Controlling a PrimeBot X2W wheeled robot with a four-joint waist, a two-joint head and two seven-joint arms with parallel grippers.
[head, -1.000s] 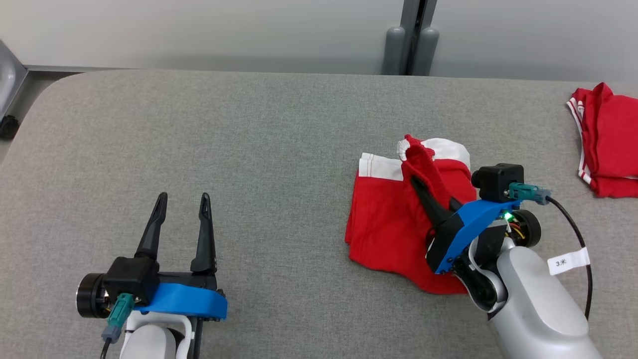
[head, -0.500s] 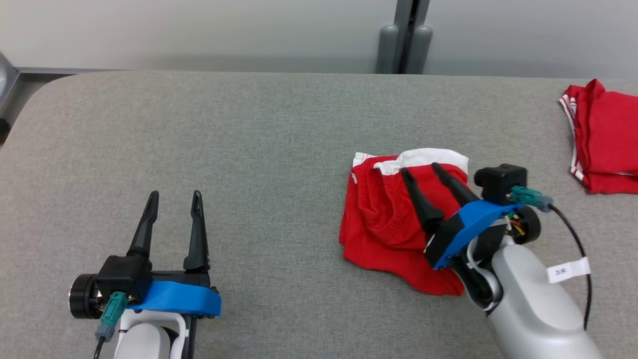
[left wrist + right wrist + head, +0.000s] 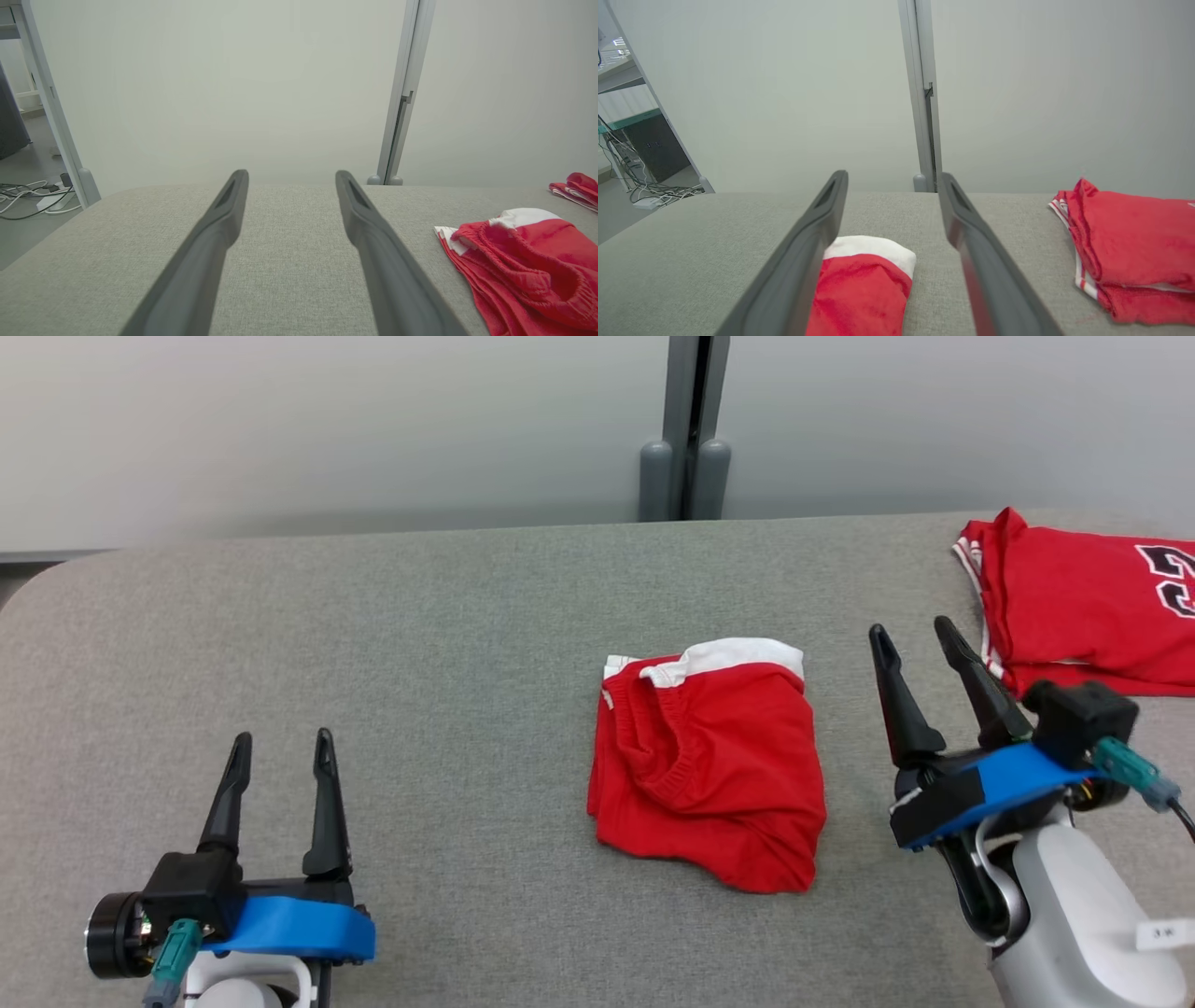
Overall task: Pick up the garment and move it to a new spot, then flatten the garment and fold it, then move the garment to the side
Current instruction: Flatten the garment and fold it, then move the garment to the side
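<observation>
A red garment (image 3: pixel 709 775) with a white band and an elastic waist lies folded at mid-table; it also lies low right in the left wrist view (image 3: pixel 523 261) and under the right fingers in the right wrist view (image 3: pixel 864 289). A red jersey (image 3: pixel 1074 607) with striped trim and black-and-white lettering lies folded at the far right (image 3: pixel 1125 242). My right gripper (image 3: pixel 910 629) stands open and empty between the two, touching neither. My left gripper (image 3: pixel 282 739) is open and empty at the lower left, well apart from both.
The grey fabric table (image 3: pixel 420 616) has a rounded left corner and a pale wall with a grey post (image 3: pixel 686 476) behind it. Cables lie on the floor (image 3: pixel 28 196) off the table's left end.
My right gripper opened, let go of the red fabric and drew back to the right. The lifted flap now lies flat on the pile. The head camera also shifted.
</observation>
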